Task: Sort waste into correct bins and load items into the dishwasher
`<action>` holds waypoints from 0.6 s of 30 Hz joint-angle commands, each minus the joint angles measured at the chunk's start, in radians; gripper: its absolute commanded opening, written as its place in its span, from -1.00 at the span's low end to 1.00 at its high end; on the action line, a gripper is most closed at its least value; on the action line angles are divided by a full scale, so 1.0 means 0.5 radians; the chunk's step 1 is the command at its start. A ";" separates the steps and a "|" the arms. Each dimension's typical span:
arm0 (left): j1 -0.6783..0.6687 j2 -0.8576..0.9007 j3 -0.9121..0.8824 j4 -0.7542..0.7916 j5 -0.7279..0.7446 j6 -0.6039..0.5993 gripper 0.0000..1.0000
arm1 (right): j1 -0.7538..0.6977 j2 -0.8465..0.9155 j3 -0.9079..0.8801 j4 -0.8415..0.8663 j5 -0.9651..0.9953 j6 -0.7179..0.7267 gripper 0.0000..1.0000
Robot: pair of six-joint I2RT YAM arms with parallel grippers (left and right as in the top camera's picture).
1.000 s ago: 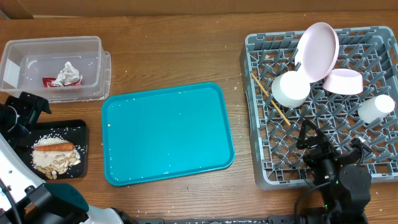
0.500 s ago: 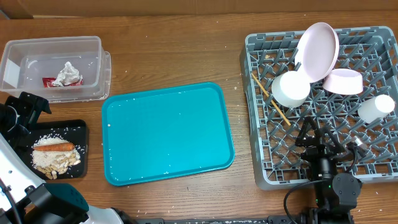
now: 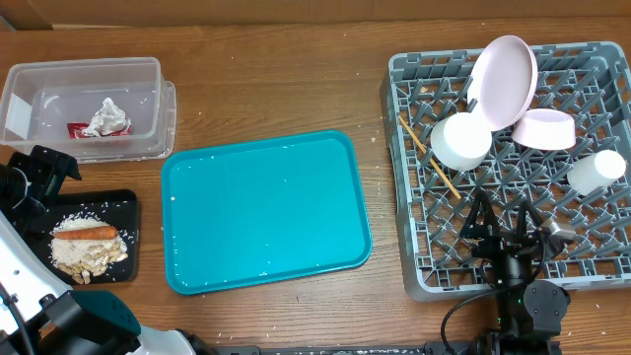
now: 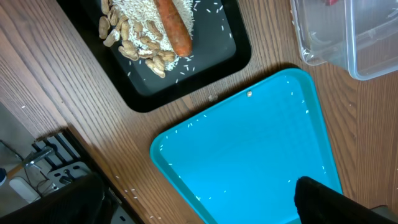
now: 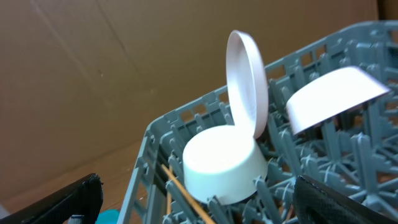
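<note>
Left hand (image 4: 199, 190) and right hand (image 3: 513, 229) both apart, empty; chopsticks (image 3: 430, 156) beside white bowl (image 3: 460, 141).

Bright even light, soft shadows, wrist views sl. blurry.

I see a brown wood-grain counter (image 3: 286, 89) filling my overhead view, evenly lit, and through the right wrist camera a plain brown cardboard sheet (image 5: 93, 68) standing behind it as backdrop

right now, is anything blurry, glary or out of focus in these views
overhead: sharp, even light, no harsh glare; left wrist: teal tray sharp, left claw a dark blur at the bottom; right wrist: softer, white bowl washed out, right claw blurred
</note>
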 commanded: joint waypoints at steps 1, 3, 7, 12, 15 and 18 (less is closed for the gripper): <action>0.001 -0.040 -0.004 -0.001 0.007 -0.012 1.00 | -0.018 -0.024 -0.021 0.009 0.068 -0.074 1.00; 0.001 -0.040 -0.004 0.000 0.007 -0.012 1.00 | -0.018 -0.024 -0.021 -0.027 0.056 -0.146 1.00; 0.001 -0.040 -0.003 -0.001 0.007 -0.012 1.00 | -0.024 -0.024 -0.021 -0.027 0.053 -0.468 1.00; 0.001 -0.040 -0.003 -0.001 0.007 -0.012 1.00 | -0.030 -0.024 -0.021 -0.027 0.043 -0.580 1.00; 0.001 -0.040 -0.003 -0.001 0.007 -0.012 0.99 | -0.030 -0.024 -0.021 -0.027 0.044 -0.576 1.00; 0.001 -0.040 -0.003 0.000 0.007 -0.012 1.00 | -0.030 -0.024 -0.021 -0.026 0.044 -0.577 1.00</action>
